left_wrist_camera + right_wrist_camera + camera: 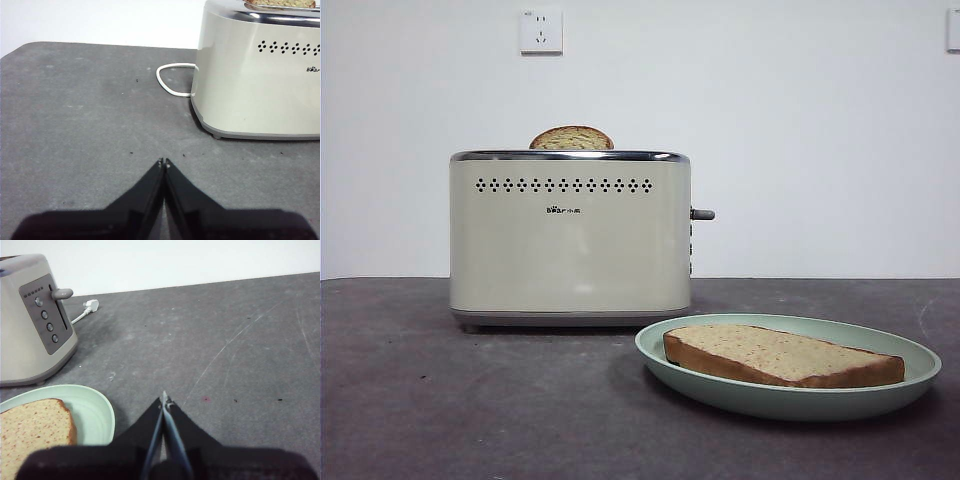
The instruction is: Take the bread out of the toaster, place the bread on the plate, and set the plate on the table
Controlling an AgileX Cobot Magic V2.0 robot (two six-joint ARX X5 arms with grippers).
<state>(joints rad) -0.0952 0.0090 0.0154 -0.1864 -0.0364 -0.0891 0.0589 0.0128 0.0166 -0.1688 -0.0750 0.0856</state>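
The left gripper (163, 161) hangs closed and empty over the desk (440, 400) beside the toaster (570, 235), whose small black logo is too tiny to read and whose slot holds a second slice (571, 138). The bread (780, 355) lies flat on the plate (665, 355), which rests on the desk, so the task looks complete. The right gripper (164, 401) is closed, empty, just beside the plate.

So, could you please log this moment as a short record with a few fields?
bread: lying flat on the plate
plate: on the table, in front of the toaster's lever end
toaster: upright
second slice: domed top showing in a toaster slot
left gripper: shut, holding nothing, near the toaster
right gripper: shut, holding nothing, beside the plate
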